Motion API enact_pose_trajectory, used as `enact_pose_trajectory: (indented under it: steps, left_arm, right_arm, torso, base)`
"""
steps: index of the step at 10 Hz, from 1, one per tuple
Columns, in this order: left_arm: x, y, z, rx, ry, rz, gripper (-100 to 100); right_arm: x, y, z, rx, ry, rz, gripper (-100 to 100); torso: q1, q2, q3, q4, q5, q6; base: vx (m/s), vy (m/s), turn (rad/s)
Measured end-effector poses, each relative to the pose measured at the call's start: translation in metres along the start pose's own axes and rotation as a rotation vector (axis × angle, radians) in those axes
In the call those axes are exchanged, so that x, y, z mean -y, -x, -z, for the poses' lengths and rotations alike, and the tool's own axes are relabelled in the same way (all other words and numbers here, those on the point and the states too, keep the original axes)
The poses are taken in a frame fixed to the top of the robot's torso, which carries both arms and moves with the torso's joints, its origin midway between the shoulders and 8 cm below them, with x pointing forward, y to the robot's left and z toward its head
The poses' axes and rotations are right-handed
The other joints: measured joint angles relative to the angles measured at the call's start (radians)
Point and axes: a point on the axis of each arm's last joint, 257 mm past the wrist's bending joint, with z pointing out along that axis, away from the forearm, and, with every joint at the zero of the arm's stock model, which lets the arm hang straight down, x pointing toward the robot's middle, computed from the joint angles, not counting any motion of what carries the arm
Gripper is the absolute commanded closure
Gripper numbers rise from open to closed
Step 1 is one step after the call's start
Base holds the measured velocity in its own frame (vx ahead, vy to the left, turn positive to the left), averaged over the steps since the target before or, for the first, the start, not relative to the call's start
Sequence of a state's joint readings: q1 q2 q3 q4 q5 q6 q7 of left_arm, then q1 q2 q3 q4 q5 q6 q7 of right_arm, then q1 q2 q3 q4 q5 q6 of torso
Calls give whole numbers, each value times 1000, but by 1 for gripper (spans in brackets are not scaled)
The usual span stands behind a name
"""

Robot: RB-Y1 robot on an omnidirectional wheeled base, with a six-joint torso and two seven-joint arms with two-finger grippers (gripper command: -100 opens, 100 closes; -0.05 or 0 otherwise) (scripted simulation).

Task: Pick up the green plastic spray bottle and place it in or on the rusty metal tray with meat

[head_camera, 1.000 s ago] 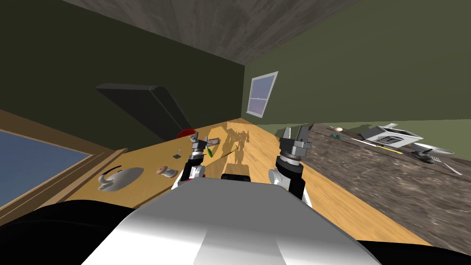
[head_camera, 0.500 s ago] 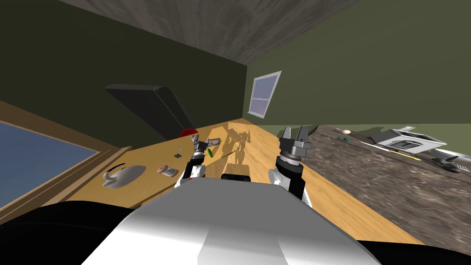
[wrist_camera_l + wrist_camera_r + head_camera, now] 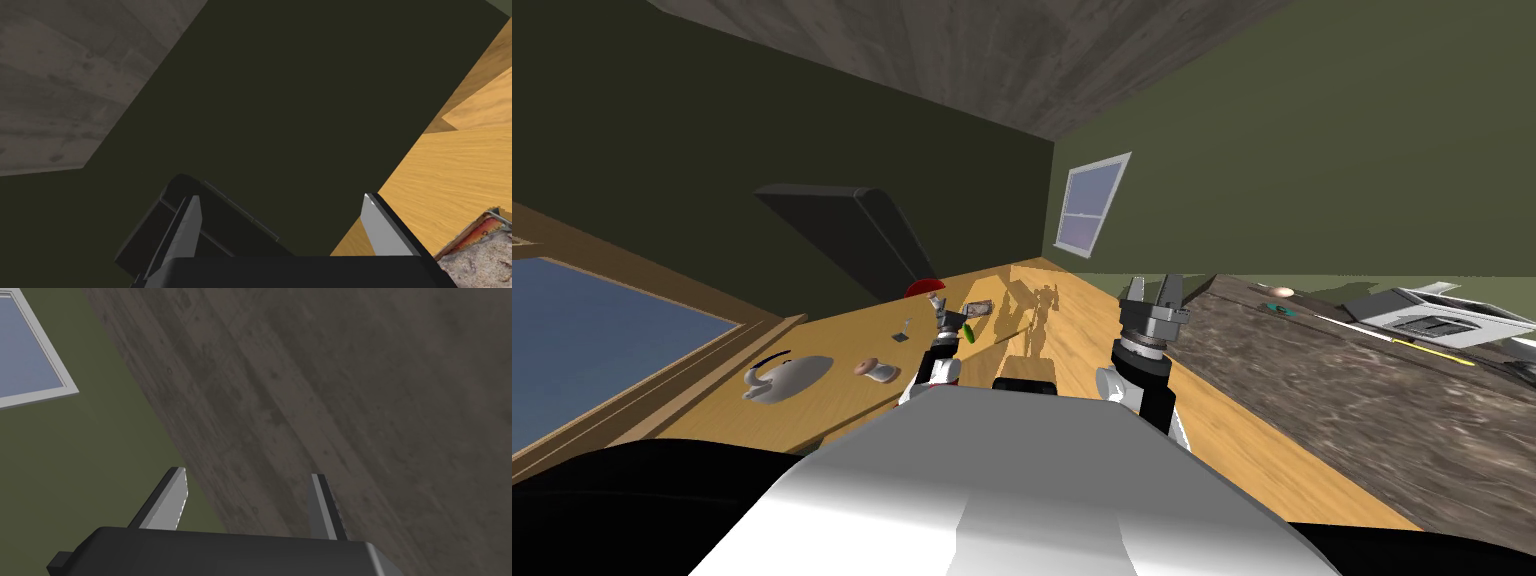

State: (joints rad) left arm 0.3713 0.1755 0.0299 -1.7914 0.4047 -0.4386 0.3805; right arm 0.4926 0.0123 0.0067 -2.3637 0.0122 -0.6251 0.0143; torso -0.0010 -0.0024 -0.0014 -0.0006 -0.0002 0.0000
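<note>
The green spray bottle (image 3: pixel 969 333) sits just beside the rusty meat tray (image 3: pixel 978 309).

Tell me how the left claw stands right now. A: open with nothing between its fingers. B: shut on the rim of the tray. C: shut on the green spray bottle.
A: in the left wrist view the left claw has its two fingers standing wide apart, with only the dark wall, part of the big black object and a bit of the wooden surface showing between them.
</note>
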Motion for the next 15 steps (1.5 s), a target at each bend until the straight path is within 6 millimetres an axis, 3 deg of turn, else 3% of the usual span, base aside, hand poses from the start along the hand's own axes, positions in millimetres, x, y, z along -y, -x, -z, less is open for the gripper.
enact_pose_trajectory:
  steps: [9, 15]
  left_arm:
    - [-61, 82, 12, 213, 81, 364, -100]
    - [-105, 123, 32, 367, 95, 578, -100]
  right_arm:
    - [0, 0, 0, 0, 0, 0, 0]
    - [0, 0, 0, 0, 0, 0, 0]
  torso:
    - [0, -1, -1, 0, 0, 0]
    - [0, 0, 0, 0, 0, 0]
  base:
    - [38, -23, 57]
    - [26, -8, 62]
